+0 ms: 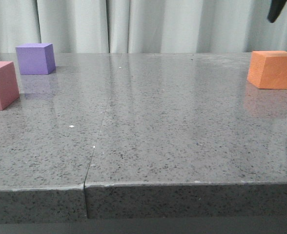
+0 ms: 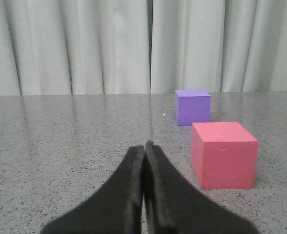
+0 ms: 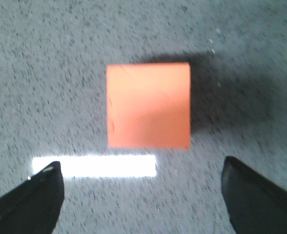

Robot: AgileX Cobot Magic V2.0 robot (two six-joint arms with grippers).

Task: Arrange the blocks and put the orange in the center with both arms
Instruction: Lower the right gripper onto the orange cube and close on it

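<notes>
While the orange cube point(image 3: 149, 105) is framed between the spread fingers of the right gripper point(image 3: 141, 195) in the right wrist view, no contact is made yet; the gripper hangs above it, jaws wide apart, with bare table point(image 1: 148, 122) showing all round the cube. In the front view the orange cube point(image 1: 273, 69) sits at the far right of the table, well apart from the purple cube point(image 1: 35, 58) and the pink-red cube point(image 1: 1, 85), which are near each other at the far left; only a dark tip of the right arm is seen at the top right corner. The left gripper point(image 2: 144, 148) is pressed together, holding nothing, low over the table, with the pink-red cube point(image 2: 224, 155) just beside it and the purple cube point(image 2: 192, 107) beyond. Judged step: descent onto the orange cube for a grasp. To be done well: the cube should be kept centred between the fingers, the fingers squared to two opposite faces, a straight descent made, and closure applied gently since foam will likely compress. The bright strip on the table near the cube is read as a light reflection. No brands, labels or writing can be read on the cubes, the table or the curtain point(image 1: 143, 24).
</notes>
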